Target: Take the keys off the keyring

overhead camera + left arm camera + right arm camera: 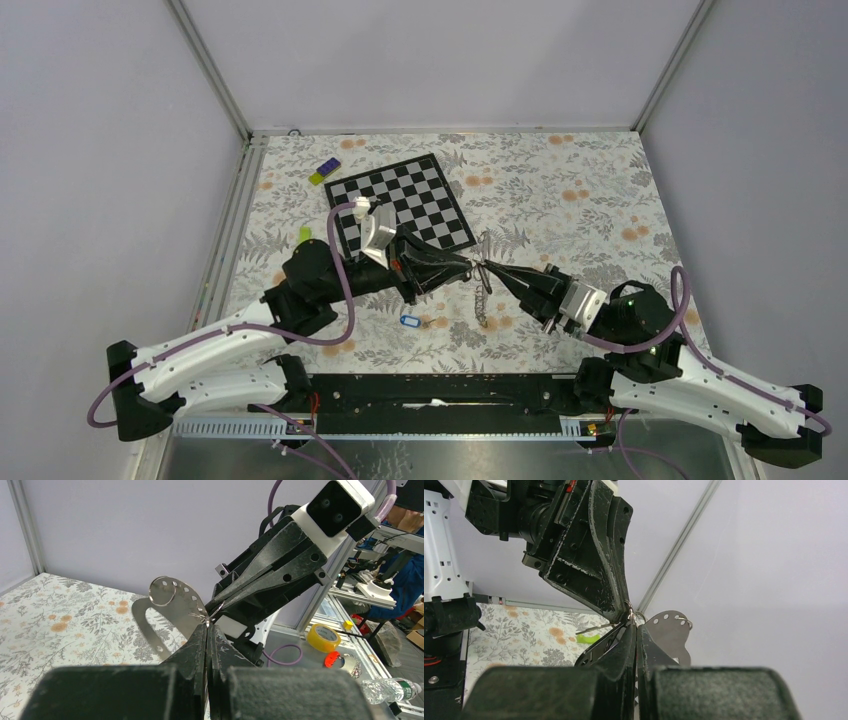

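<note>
the left fingers (196,647) are pressed together, their tips pinching a tiny thin silvery wire keyring (631,614). the right fingers (623,647) are closed just as tightly on the same keyring from the opposite side, so the two pairs of black tips meet point to point. this meeting point is held in the air off the near right corner of the black-and-white chequered chessboard (400,205), which lies flat on the floral-patterned surface (580,190). the keys (175,605), flat silvery metal blades dotted with small round holes, fan out from the keyring right beside the tips. one has a rounded end with a small wire ring through one of its holes, and a darker blade shows beneath it in the right wrist view. how many keys there are cannot be told. a small blue plastic tag with a white label (407,321) lies on the surface, nearer the arm bases than the chessboard's near edge and apart from the fingers. whether anything joins it to the keyring cannot be told. a small yellow and purple block (323,172) sits just beyond the chessboard's far left corner.
</note>
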Motion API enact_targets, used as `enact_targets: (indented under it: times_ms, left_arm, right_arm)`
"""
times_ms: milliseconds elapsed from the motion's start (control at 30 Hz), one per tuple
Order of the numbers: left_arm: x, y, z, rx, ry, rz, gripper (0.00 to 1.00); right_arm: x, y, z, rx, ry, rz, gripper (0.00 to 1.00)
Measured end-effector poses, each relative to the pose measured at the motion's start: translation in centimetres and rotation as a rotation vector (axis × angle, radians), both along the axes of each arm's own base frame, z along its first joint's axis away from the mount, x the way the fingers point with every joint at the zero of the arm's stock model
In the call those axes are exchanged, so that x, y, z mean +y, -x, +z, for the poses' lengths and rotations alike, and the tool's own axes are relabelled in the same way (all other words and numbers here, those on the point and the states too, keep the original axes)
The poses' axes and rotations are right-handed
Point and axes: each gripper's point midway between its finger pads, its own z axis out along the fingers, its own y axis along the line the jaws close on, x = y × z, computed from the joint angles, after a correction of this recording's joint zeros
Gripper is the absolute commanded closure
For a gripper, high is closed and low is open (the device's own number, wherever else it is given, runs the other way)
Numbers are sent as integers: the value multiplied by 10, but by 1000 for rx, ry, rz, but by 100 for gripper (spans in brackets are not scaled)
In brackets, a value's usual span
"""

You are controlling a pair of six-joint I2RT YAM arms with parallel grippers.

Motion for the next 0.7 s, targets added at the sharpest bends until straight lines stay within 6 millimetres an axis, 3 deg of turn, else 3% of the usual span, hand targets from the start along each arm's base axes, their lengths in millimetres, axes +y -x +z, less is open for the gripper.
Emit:
enact_targets:
  times_ms: [700]
  left_arm:
    - [0, -3, 0, 7, -7, 14, 100]
  right_arm:
    - [-3, -10, -5, 31, -27, -56, 100]
